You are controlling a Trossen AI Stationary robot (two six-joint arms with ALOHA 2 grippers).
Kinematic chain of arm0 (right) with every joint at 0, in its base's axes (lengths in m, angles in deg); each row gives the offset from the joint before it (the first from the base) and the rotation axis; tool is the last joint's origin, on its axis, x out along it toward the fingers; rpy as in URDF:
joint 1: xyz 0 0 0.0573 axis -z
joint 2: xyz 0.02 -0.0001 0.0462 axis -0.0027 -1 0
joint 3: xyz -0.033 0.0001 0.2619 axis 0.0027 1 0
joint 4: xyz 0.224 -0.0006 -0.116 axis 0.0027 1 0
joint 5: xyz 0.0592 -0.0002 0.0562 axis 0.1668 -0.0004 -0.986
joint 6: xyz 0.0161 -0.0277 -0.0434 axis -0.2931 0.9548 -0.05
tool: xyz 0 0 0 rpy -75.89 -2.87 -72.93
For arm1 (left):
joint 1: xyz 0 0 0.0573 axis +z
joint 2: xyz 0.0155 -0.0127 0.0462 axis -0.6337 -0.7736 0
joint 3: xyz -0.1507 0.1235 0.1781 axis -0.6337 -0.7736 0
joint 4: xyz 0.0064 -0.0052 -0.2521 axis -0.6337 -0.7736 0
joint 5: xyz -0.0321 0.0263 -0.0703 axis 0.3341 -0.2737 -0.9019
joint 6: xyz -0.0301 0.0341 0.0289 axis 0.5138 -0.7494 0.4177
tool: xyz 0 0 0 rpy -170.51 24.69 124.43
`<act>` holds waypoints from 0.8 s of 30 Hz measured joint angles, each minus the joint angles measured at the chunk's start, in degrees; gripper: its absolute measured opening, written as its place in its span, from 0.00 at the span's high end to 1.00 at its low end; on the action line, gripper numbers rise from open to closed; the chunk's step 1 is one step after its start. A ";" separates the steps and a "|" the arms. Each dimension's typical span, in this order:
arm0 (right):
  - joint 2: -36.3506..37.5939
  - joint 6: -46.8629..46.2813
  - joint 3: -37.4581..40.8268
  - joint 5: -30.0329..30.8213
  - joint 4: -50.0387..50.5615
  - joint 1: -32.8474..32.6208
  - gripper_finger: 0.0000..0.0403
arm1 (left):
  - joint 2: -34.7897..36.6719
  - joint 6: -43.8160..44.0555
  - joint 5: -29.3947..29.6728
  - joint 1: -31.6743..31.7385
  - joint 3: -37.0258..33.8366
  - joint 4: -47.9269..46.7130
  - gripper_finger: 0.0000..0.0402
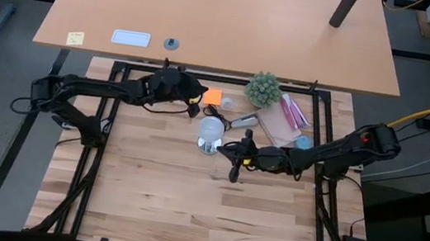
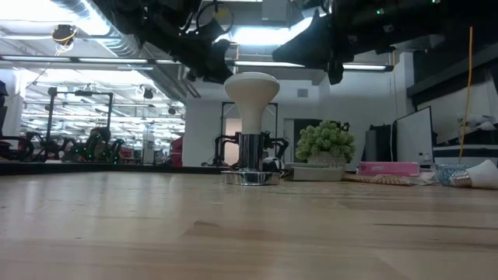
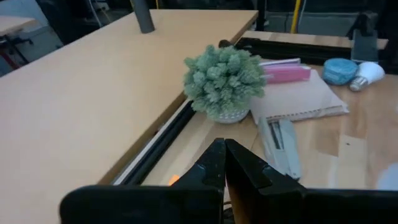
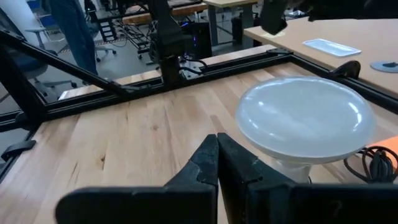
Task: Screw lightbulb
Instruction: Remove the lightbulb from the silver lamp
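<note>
High view: the lightbulb [image 1: 211, 128] stands in its silver base [image 1: 208, 145] mid-table; the right gripper [image 1: 236, 154], closed and empty, sits just beside it at four o'clock, nearer than the closed left gripper [image 1: 194, 94] at eleven.

Low view: the bulb's long axis is upright.

Right wrist view: the bulb's head is off to the right of the fingertips.

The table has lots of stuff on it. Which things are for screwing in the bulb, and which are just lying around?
For the job:
- lightbulb, standing upright in the silver base
- silver base
- right hand, shut, beside the bulb
- left hand, shut, farther off

Just lying around:
- little green plant
- pink box
- orange note
- spare bulb
</note>
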 joint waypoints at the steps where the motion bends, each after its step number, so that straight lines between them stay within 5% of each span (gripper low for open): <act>1: -0.26 0.00 0.00 0.03 -0.42 0.00 0.99 | -0.23 0.49 -0.03 0.31 -0.01 0.17 1.00; 24: -0.38 0.02 -0.02 4.57 0.63 0.00 0.99 | -0.30 0.76 -9.44 -3.81 -0.01 -6.29 1.00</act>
